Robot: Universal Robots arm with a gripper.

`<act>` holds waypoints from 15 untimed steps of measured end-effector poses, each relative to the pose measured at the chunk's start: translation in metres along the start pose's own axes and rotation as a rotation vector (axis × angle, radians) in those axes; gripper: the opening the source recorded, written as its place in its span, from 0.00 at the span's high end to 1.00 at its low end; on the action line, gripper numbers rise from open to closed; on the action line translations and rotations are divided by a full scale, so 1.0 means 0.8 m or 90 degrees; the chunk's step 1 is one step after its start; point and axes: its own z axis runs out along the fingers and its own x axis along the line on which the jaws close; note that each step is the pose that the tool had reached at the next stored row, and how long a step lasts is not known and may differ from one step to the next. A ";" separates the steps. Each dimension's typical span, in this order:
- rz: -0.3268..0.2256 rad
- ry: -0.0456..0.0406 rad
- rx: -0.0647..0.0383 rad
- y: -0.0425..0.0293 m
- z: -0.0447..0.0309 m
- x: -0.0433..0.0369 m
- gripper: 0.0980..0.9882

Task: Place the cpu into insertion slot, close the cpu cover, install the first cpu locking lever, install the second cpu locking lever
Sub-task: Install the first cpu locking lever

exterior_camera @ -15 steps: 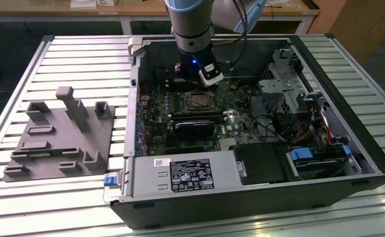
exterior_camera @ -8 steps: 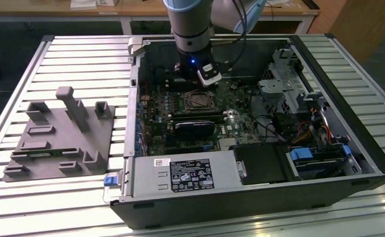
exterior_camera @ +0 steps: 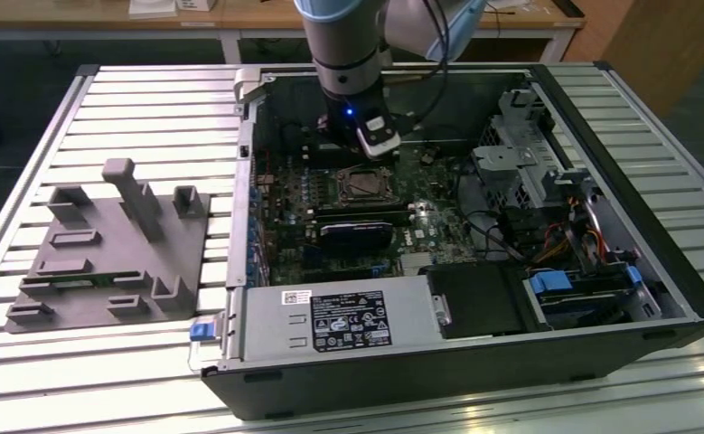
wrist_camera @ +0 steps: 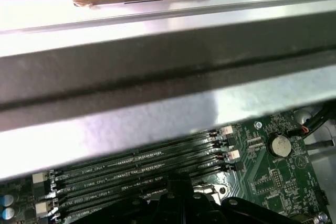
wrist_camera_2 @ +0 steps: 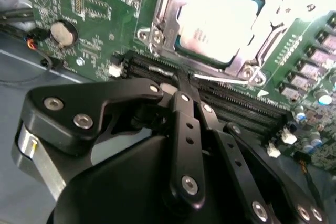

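Note:
The cpu [wrist_camera_2: 220, 19], with a pale metal top, lies in the socket [exterior_camera: 364, 185] on the green motherboard [wrist_camera_2: 94, 3]. The silvery cpu cover [wrist_camera_2: 164, 22] lies flat around it as a frame. A thin metal locking lever [wrist_camera_2: 223, 80] runs along the socket's edge beside the black memory slots [wrist_camera_2: 236, 103]. My gripper [wrist_camera_2: 177, 85] is shut, its black fingers [wrist_camera_2: 185, 129] meeting at the lever's end by that socket edge; whether it grips the lever I cannot tell. In the exterior view the gripper [exterior_camera: 372, 149] hangs just behind the socket inside the open case.
Case walls [wrist_camera: 157, 72] stand close around the arm. A coin battery [wrist_camera: 279, 144] sits near the memory slots [wrist_camera: 136, 169]. The power supply [exterior_camera: 327, 318], drive bays [exterior_camera: 581, 289] and cables [exterior_camera: 557, 240] crowd the case. A grey fixture [exterior_camera: 110, 244] rests on the table at the exterior view's left.

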 end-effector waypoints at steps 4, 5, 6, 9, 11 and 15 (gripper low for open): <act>0.004 -0.0015 0.000 0.0012 0.0015 0.001 0.99; 0.005 -0.0022 0.001 0.0012 0.0020 0.001 0.99; 0.006 -0.0027 0.001 0.0011 0.0025 0.001 0.99; 0.008 -0.0037 0.001 0.0008 0.0035 0.001 0.99; 0.008 -0.0038 0.001 0.0008 0.0036 0.001 0.99; 0.009 -0.0039 0.001 0.0009 0.0039 0.001 0.99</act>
